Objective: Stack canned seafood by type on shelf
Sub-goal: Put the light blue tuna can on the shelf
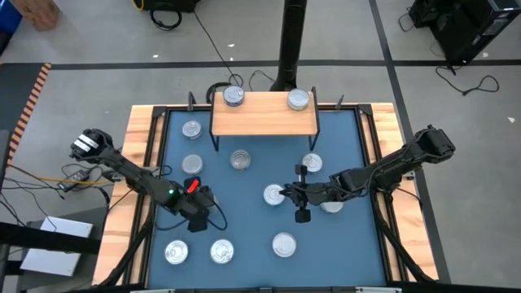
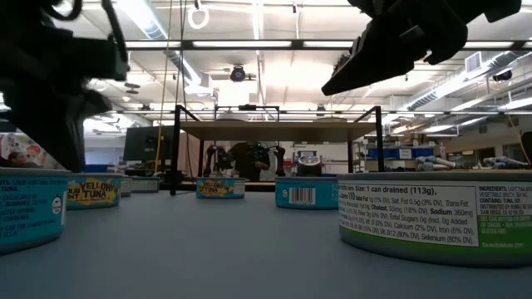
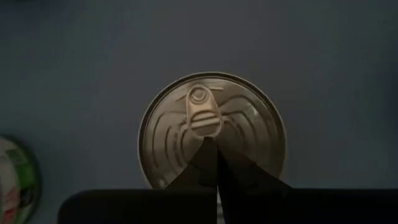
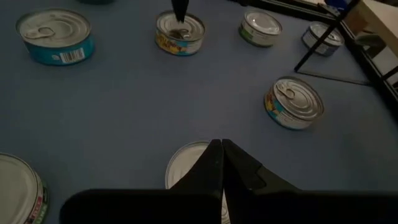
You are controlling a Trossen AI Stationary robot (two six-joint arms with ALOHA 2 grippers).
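Tins of seafood are seen scattered over the blue mat (image 1: 252, 183), with two already set on the shelf (image 1: 264, 115): one tin (image 1: 234, 97) at its left end, another (image 1: 299, 100) toward its right end.

The left gripper (image 1: 200, 218) is held low over the mat's left half, its fingers (image 3: 208, 163) pressed shut w/ nothing between them. Directly beneath the tips a silver tin (image 3: 211, 127) lies top up, pull tab (image 3: 203, 111) just past the fingertips; whether tips touch the lid cannot be told. Beside that claw, toward the mat's near edge, two more tins (image 1: 176, 252) and (image 1: 222, 251) are seen.

The right gripper (image 1: 286, 194) is stretched toward mat centre, fingers (image 4: 219, 163) likewise closed and empty. A tin (image 1: 273, 194) sits right at its tips, partly covered by them in the wrist view. Farther out from this claw a yellow-labelled tin (image 4: 293, 103) is seen, lying apart near a shelf leg (image 4: 321, 37).

At table height, a green-labelled tin (image 2: 436, 214) and teal-labelled tins (image 2: 30, 208) are shown close up; the shelf stands well behind them.
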